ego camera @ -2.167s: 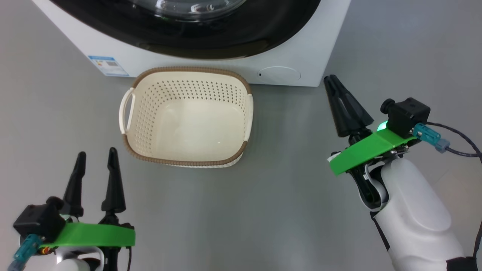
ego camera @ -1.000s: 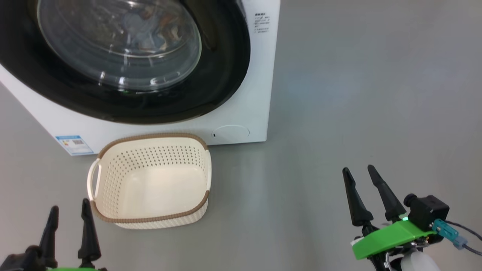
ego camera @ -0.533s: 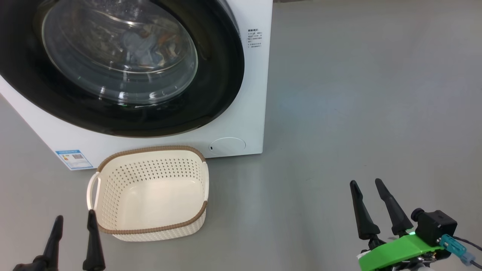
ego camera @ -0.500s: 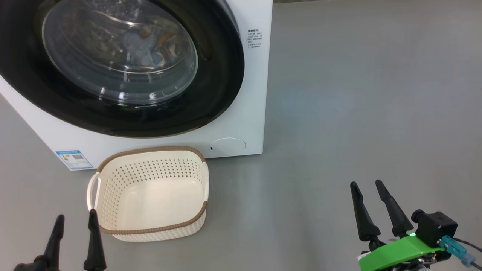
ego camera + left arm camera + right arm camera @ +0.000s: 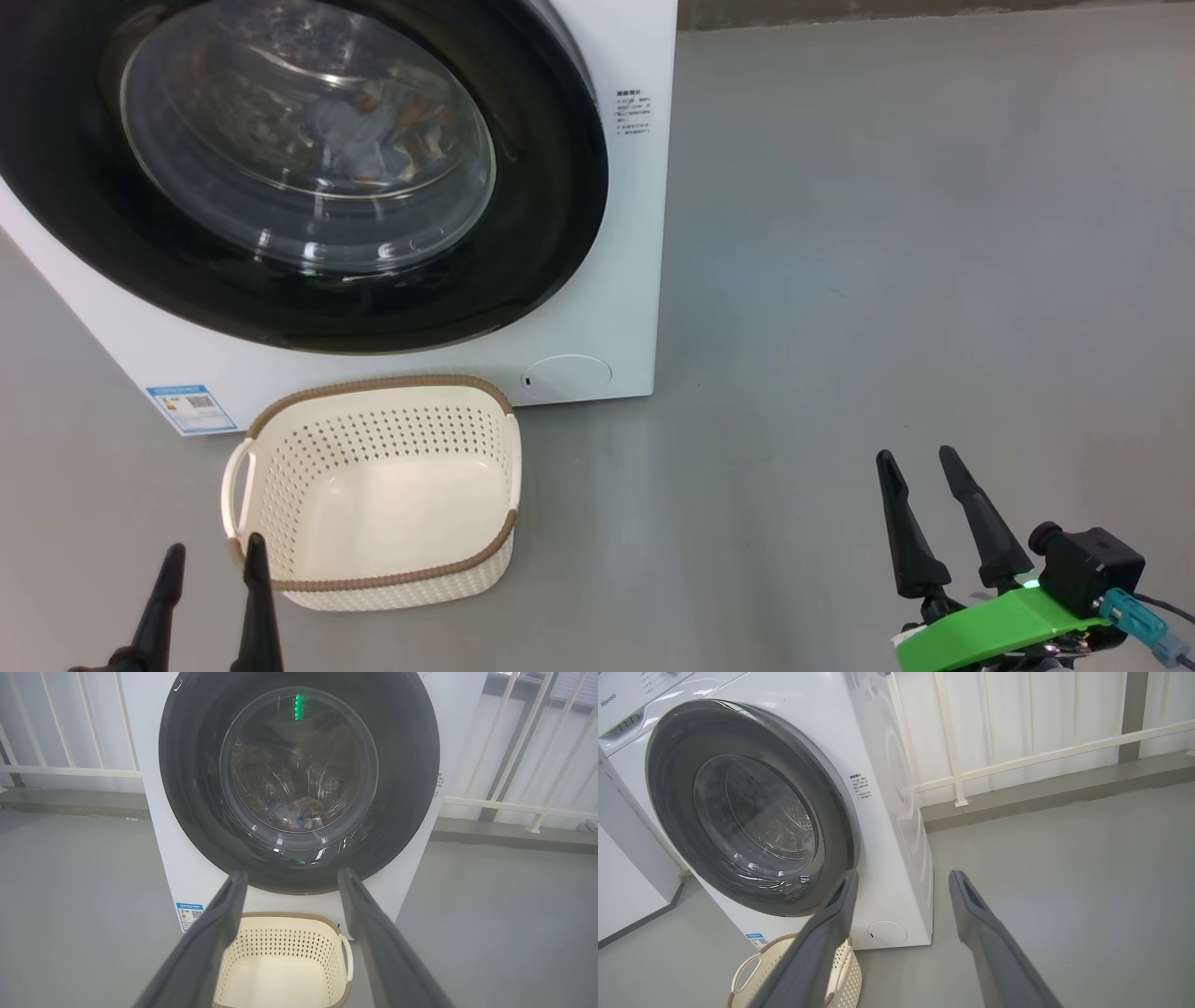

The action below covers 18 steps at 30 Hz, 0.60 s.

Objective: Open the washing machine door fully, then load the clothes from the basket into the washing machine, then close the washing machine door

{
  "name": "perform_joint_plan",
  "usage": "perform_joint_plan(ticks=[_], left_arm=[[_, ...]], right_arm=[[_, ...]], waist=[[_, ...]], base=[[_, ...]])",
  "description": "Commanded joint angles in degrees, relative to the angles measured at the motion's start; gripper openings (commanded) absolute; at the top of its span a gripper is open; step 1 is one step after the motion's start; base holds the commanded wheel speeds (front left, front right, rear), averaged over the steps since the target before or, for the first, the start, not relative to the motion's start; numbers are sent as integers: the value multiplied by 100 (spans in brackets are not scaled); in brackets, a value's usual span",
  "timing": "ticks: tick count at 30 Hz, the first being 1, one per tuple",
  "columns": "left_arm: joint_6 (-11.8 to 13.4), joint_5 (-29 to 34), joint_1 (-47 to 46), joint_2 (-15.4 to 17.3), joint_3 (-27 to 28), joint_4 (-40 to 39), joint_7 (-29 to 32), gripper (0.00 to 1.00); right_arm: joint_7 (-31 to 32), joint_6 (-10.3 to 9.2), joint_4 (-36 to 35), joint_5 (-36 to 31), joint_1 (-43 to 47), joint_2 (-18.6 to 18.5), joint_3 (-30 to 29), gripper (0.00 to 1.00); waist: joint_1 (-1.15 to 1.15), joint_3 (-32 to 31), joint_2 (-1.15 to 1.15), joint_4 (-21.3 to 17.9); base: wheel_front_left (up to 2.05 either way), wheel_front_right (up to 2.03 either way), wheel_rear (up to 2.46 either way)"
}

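Looks like the very end of the closing step. Washing machine door (image 5: 299,224) lying flush against the white front of the washing machine (image 5: 635,280), no gap visible along the black rim. Clothes (image 5: 373,140) inside, seen through the glass, low in the drum. Basket (image 5: 383,382) empty, standing on the floor (image 5: 840,280) just in front of the machine, below the door. Left claw (image 5: 215,546) open and holding nothing, low beside the near left corner of the basket. Right claw (image 5: 915,455) open and empty too, well apart to the right, above bare floor.

To finish well: look around the whole rim for a gap or for fabric caught in it; whether truly latched or only pushed to, impossible to tell from here. If in doubt, press slowly with one claw on the black rim, never on the glass, straight toward the machine. When moving the left claw, keep clear of the basket handle, so as not to drag the basket.
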Motion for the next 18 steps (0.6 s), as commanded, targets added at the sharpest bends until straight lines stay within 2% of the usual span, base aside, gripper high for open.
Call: perform_joint_plan(ticks=[1,18], left_arm=[[-14,64,-96,74,132,-180,-37,100],[-15,193,-9,74,52,-93,-37,100]], right_arm=[[-27,-14,-176,-31,34,7,104,100],[-27,-14,-300,-96,6,7,95,100]], waist=[[0,-1,0,5],[0,-23,0,52]], base=[[0,0,0],[0,0,0]])
